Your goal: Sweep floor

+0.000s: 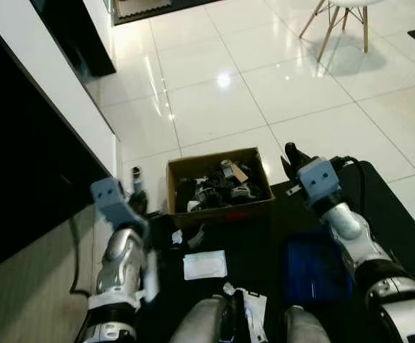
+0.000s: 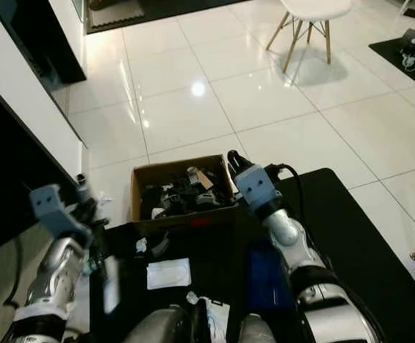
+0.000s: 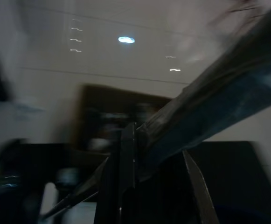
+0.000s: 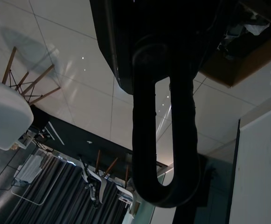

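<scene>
**Both grippers raised over dark mat, cardboard box ahead**

Nearest the camera: two silver legs of the robot, with a white paper packet (image 1: 205, 264) and small white scraps lying flat on the black mat (image 1: 400, 207) between the arms. A blue flat item (image 1: 314, 268) on the mat just inside the right forearm.

Left gripper (image 1: 137, 187) raised at the mat's left edge, close to the dark cabinet (image 1: 21, 164). Left wrist view heavily blurred; a long dark handle-like bar (image 3: 210, 107) crossing between the black fingers (image 3: 126, 177), apparently clamped, identity not determinable.

Right gripper (image 1: 293, 158) raised just beside the right end of the cardboard box (image 1: 218, 207). In the right wrist view, fingers (image 4: 144, 140) holding a black object with a loop-shaped handle, floor visible through its slot.

Box sitting at the mat's far edge, open-topped, loaded with mixed dark and light clutter (image 1: 218, 186).

Beyond the box: glossy white tiled floor (image 1: 214, 100) with a bright light reflection. Farther off, a white chair on wooden legs (image 1: 339, 21) at the far right; black furniture (image 1: 78, 36) at far left.
</scene>
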Available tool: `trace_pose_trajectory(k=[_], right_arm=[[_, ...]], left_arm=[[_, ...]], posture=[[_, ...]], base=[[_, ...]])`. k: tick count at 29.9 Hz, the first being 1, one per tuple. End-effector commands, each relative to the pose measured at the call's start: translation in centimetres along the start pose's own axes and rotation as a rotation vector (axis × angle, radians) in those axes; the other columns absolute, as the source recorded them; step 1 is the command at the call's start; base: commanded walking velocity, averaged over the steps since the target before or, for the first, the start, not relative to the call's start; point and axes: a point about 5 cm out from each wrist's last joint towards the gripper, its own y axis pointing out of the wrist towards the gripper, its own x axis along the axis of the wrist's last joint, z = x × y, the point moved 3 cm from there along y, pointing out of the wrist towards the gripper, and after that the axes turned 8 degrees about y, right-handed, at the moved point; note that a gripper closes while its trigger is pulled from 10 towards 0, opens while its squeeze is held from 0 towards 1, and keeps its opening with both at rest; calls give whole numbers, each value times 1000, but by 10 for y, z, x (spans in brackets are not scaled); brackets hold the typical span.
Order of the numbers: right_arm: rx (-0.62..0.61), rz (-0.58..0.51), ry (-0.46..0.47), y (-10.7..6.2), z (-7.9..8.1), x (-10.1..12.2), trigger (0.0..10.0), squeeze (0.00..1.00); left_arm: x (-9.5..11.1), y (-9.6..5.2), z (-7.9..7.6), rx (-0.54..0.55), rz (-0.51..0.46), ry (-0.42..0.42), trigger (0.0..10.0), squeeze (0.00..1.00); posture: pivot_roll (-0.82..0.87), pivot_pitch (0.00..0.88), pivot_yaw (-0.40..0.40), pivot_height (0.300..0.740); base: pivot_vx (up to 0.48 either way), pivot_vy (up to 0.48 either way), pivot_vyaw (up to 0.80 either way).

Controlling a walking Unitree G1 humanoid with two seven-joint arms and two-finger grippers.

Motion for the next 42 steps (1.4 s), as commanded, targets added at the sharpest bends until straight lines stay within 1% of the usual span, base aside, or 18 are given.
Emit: trace_pose_trajectory(k=[1, 3, 4, 6, 7, 10, 13, 15, 16, 18, 23, 25, 26, 28, 32, 34, 38, 42], right_arm=[[37, -25, -20, 4, 4, 5, 10000, 0], [55, -34, -30, 8, 5, 8, 10000, 0], [55, -34, -30, 8, 5, 8, 10000, 0], [71, -49, -41, 13, 7, 13, 10000, 0], [71, -49, -41, 13, 7, 13, 10000, 0], [83, -62, -46, 18, 9, 18, 10000, 0], [85, -65, -47, 18, 9, 18, 10000, 0], [99, -72, -46, 20, 11, 20, 10000, 0], [99, -72, -46, 20, 11, 20, 10000, 0], [127, -68, -56, 18, 17, 18, 10000, 0], [151, -57, -64, 16, 24, 14, 10000, 0], [175, -40, -73, 11, 30, 8, 10000, 0], [175, -40, -73, 11, 30, 8, 10000, 0], [196, -24, -77, 6, 33, 3, 10000, 0], [209, -10, -74, 3, 32, -1, 10000, 0], [203, -26, -59, 2, 29, 2, 10000, 0], [199, -47, -49, 3, 26, 5, 10000, 0], [182, -108, -68, 9, 20, 17, 10000, 0]], left_arm=[[-1, -2, -23, -131, 14, -100, 10000, 0], [17, -7, -34, -227, -3, -85, 10000, 0], [17, -7, -34, -227, -3, -85, 10000, 0], [52, -13, -33, -276, -71, 27, 10000, 0], [52, -13, -33, -276, -71, 27, 10000, 0], [96, -15, -24, -261, -179, 145, 10000, 0], [106, -15, -21, -254, -203, 158, 10000, 0], [143, -17, -18, -252, -285, 212, 10000, 0], [143, -17, -18, -252, -285, 212, 10000, 0], [166, -22, -16, -249, -325, 263, 10000, 0], [164, -21, -9, -202, -304, 337, 10000, 0], [141, -17, 1, -123, -235, 431, 10000, 0], [141, -17, 1, -123, -235, 431, 10000, 0], [117, -13, 10, -50, -182, 470, 10000, 0], [100, -10, 22, 52, -150, 485, 10000, 0], [102, -13, 36, 159, -166, 489, 10000, 0], [110, -16, 47, 232, -189, 484, 10000, 0], [137, -24, 64, 318, -260, 475, 10000, 0]], posture=[[53, 150, 106, 740], [62, 151, 113, 740], [62, 151, 113, 740], [81, 155, 125, 740], [81, 155, 125, 740], [94, 158, 122, 740], [94, 158, 122, 740], [100, 160, 121, 740], [100, 160, 121, 740], [106, 162, 122, 740], [107, 163, 123, 740], [109, 165, 125, 740], [109, 165, 125, 740], [106, 165, 124, 740], [101, 169, 124, 740], [103, 179, 124, 740], [112, 183, 124, 740], [133, 202, 125, 740]], base=[[0, 0, 0], [0, 0, 0], [0, 0, 0], [0, 0, 0], [0, 0, 0], [0, 0, 0], [0, 0, 0], [0, 0, 0], [0, 0, 0], [0, 0, 0], [0, 0, 0], [0, 0, 0], [0, 0, 0], [0, 0, 0], [0, 0, 0], [0, 0, 0], [0, 0, 0], [0, 0, 0]])
